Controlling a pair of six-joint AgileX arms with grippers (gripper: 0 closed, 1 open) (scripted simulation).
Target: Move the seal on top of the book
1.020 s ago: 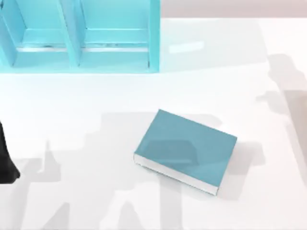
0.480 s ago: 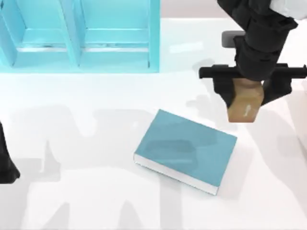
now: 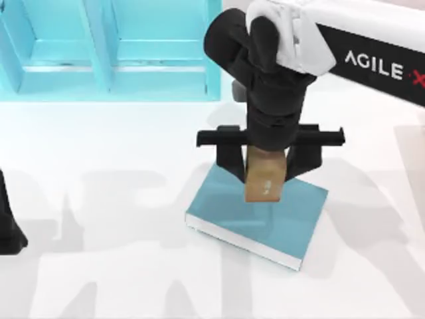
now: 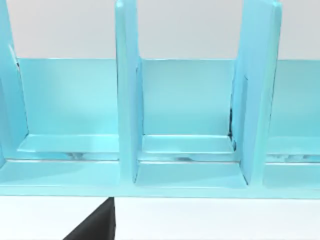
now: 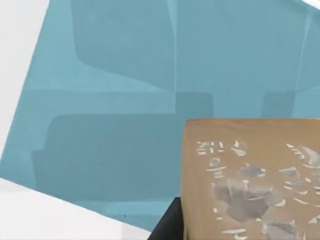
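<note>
Our right gripper (image 3: 265,174) clamps the seal (image 3: 264,178) upright between its fingers, directly above the book (image 3: 285,216) lying beneath it. Our left arm (image 3: 8,219) sits parked at the table's left edge, in front of the shelf unit (image 3: 106,50).

We see a teal-blue book (image 3: 272,216) with a plain cover and white page edges along its near side. The seal (image 3: 263,178) is tan-brown with a small pale mark on its side; in the right wrist view its face (image 5: 252,180) carries a scatter of white and grey flecks. The shelf unit (image 3: 109,50) is a lighter, brighter blue. Our right gripper (image 3: 265,166) is black, on an arm with a white casing and white lettering. The table (image 3: 99,166) is white with soft grey shadows.
</note>
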